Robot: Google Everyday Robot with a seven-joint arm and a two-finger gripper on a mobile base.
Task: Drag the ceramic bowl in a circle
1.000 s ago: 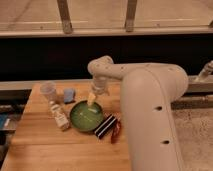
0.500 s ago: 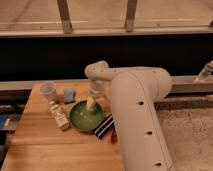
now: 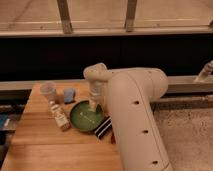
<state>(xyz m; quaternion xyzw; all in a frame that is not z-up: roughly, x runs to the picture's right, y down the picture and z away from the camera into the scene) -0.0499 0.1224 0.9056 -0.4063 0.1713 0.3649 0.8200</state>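
The ceramic bowl (image 3: pixel 85 117) is a round, shallow green bowl on the wooden table (image 3: pixel 45 150), right of centre. My gripper (image 3: pixel 92 106) hangs from the white arm and reaches down onto the bowl's far right rim, touching it. The big white arm (image 3: pixel 132 115) covers the table's right side.
A clear plastic cup (image 3: pixel 48 91) and a small blue object (image 3: pixel 69 94) stand behind the bowl at the left. A small bottle (image 3: pixel 60 116) lies just left of the bowl. A dark packet (image 3: pixel 103 126) lies against the bowl's right front. The table's left edge is near.
The arm has moved down and the gripper has lowered at the bowl's far rim. The bowl has barely moved.
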